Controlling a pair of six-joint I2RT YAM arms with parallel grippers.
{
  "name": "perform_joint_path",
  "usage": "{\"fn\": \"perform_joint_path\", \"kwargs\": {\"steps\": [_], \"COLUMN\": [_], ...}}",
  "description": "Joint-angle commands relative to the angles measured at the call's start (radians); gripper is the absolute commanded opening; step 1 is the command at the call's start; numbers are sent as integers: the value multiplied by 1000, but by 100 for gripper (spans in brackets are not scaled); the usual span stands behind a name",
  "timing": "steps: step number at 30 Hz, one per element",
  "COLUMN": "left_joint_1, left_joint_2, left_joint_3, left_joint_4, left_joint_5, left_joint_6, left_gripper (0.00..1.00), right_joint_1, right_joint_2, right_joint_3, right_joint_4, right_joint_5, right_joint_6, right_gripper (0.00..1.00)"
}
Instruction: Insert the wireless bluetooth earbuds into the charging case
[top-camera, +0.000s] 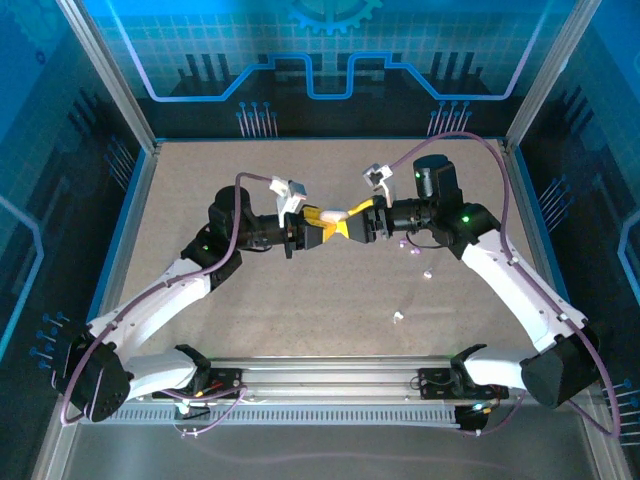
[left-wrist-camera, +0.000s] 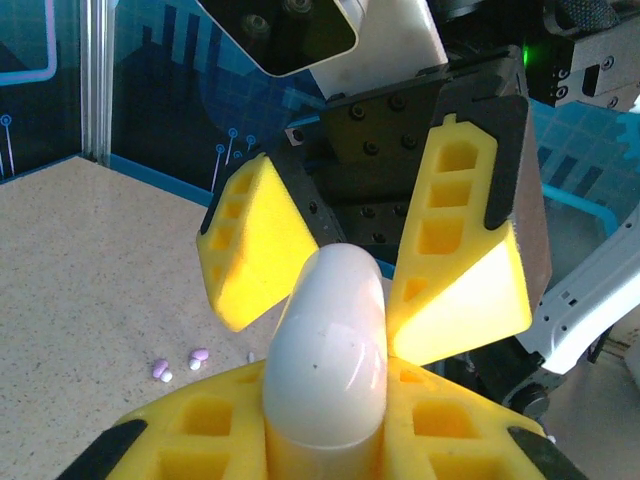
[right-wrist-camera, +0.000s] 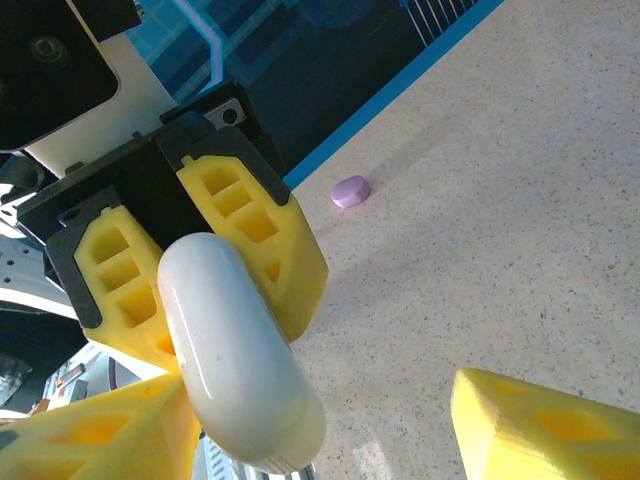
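A white, glossy, oval charging case (left-wrist-camera: 325, 345) is held above the table, closed as far as I can see. My left gripper (left-wrist-camera: 325, 425) is shut on its lower end, and the top view shows this grip (top-camera: 316, 229) at mid-table. My right gripper (right-wrist-camera: 320, 430) faces it, open. One of its yellow fingers (right-wrist-camera: 95, 435) sits beside the case (right-wrist-camera: 235, 350); the other (right-wrist-camera: 545, 425) is far off it. The top view has this right gripper (top-camera: 358, 219) meeting the case (top-camera: 336, 214). Two purple-and-white earbuds (left-wrist-camera: 198, 356) lie on the table beyond.
Small pale earbuds (top-camera: 428, 274) (top-camera: 398, 318) lie loose on the speckled table, right of centre by the right arm. A small purple oval piece (right-wrist-camera: 350, 190) rests near the blue-edged wall (right-wrist-camera: 400, 90). Metal frame posts and blue panels close in the table.
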Motion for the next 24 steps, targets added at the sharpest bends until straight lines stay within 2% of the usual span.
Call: {"fn": "perform_joint_path", "kwargs": {"steps": [1,7,14,17,20,24], "left_joint_1": [-17,-22,-24,-24,-24,-24], "left_joint_2": [-12,-35,-36,-37,-44,-58], "left_joint_3": [10,-11,-19,-33,-60,-105], "left_joint_4": [-19,-76,-66,-63,-36,16], "left_joint_5": [30,11,-17,-57,-112,-178], "left_joint_6": [76,179,186,196,204,200], "left_gripper": [17,17,19,19,19,19], "right_joint_1": [-9,-71,-71,-74,-91,-159], "right_joint_2": [16,16,25,-13,-86,-178], "right_joint_3": [37,27,35,38,30,-19], "right_joint_4": [18,68,50,43,7,-144], "right_joint_5": [49,4,-39,-21,94,385], "right_joint_6": [38,123,119,126,134,170], "right_gripper": [66,63,64,67,69,63]}}
